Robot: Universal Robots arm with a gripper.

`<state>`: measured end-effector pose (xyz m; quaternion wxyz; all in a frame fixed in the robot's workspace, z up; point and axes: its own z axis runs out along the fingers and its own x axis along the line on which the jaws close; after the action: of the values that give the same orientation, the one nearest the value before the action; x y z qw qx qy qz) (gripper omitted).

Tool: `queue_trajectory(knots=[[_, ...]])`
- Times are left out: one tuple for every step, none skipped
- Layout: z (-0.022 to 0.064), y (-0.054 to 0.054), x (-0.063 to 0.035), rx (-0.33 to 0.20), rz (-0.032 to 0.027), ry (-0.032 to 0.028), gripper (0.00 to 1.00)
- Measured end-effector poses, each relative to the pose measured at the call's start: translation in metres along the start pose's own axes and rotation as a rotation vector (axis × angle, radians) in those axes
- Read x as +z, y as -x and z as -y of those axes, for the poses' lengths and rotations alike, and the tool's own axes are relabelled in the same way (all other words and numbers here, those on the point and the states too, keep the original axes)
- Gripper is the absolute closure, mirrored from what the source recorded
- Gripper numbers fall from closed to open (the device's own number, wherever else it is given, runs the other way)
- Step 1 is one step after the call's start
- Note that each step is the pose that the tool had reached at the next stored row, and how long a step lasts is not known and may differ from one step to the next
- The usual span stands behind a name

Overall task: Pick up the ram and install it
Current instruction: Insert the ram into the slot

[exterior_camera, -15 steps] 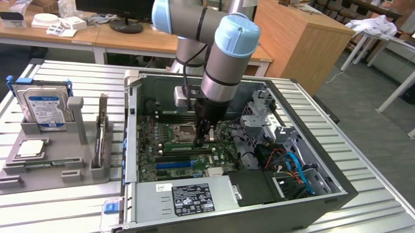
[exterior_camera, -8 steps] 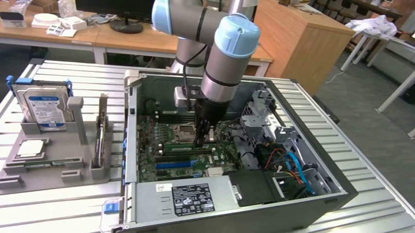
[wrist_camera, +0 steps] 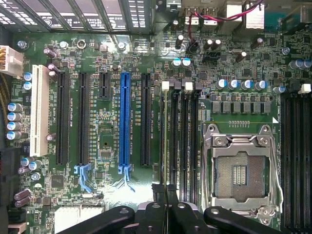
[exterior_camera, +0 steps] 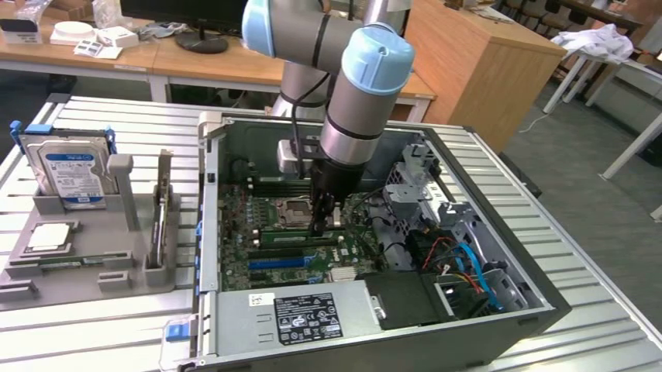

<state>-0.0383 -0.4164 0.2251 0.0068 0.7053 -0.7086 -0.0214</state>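
Open PC case (exterior_camera: 538, 304) is seen on a slatted table (exterior_camera: 93, 116), w/ a green motherboard (exterior_camera: 243, 225), a silver power supply (exterior_camera: 300, 314) and blue & orange cables (exterior_camera: 467, 265) held inside. The CPU socket (exterior_camera: 294, 209) is shown w/o a chip, its metal frame laid flat.

Well apart from the socket, outside the case toward the exterior view's left, a gray tray (exterior_camera: 21, 291) is set. A silver hard drive (exterior_camera: 70, 170) w/ blue-white label is stood upright in it, and a small square processor chip (exterior_camera: 49, 236) is laid flat in a recess.

The ram (exterior_camera: 294, 241) is seen just beside the socket, on the side toward the blue expansion slot (exterior_camera: 274, 263). It appears as a long, narrow green strip stood on edge along the memory slots. Chips & label can't be made out, nor whether it is fully seated.

The gripper (exterior_camera: 329, 225) is lowered straight onto it from above. In the wrist view the black fingers (wrist_camera: 157, 200) are pinched nearly together, the ram's thin top edge apparently clamped between them.
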Motion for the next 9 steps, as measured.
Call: queue_trajectory(knots=[[0.0, 0.0, 0.0, 0.0, 0.0, 0.0, 0.88], [0.0, 0.0, 0.0001, 0.0, 0.0002, -0.0001, 0.88], [0.0, 0.0, 0.0001, 0.0, 0.0002, -0.0001, 0.88], [0.0, 0.0, 0.0001, 0.0, 0.0003, -0.0001, 0.88], [0.0, 0.0, 0.0001, 0.0, 0.0002, -0.0001, 0.88], [0.0, 0.0, 0.0001, 0.0, 0.0003, -0.0001, 0.88], [0.0, 0.0, 0.0001, 0.0, 0.0002, 0.0, 0.88], [0.0, 0.0, 0.0001, 0.0, 0.0003, -0.0001, 0.87], [0.0, 0.0, 0.0001, 0.0, 0.0002, -0.0001, 0.87]])
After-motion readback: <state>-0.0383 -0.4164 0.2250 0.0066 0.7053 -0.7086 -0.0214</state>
